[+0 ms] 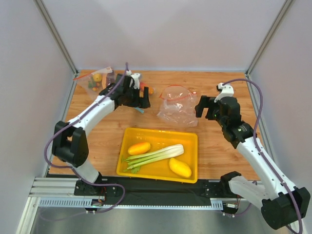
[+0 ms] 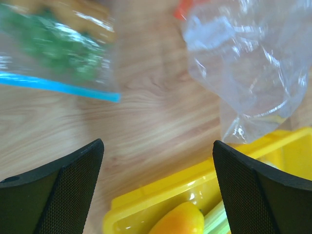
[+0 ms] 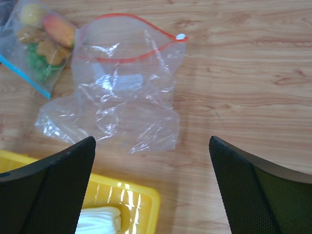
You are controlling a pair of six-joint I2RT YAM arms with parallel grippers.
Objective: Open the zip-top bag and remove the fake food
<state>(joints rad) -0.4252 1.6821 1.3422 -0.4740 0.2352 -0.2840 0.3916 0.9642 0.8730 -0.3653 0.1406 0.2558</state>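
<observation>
Both jaws spread and holding nothing, the left gripper [image 1: 141, 102] is hanging past the far-left corner of the yellow tray [image 1: 161, 130], the right gripper [image 1: 201, 109] past its far-right corner. The zip-top bag [image 1: 176, 105] is lying empty between them, just beyond the tray; the fake food [image 1: 156, 155] is sitting inside the tray.

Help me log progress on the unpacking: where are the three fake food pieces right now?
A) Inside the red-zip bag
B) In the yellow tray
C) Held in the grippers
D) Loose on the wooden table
B: the orange fruit, the celery-like stalk and the yellow fruit all lie in the yellow tray, while the zip-top bag lies behind it, open-mouthed and looking empty.
</observation>
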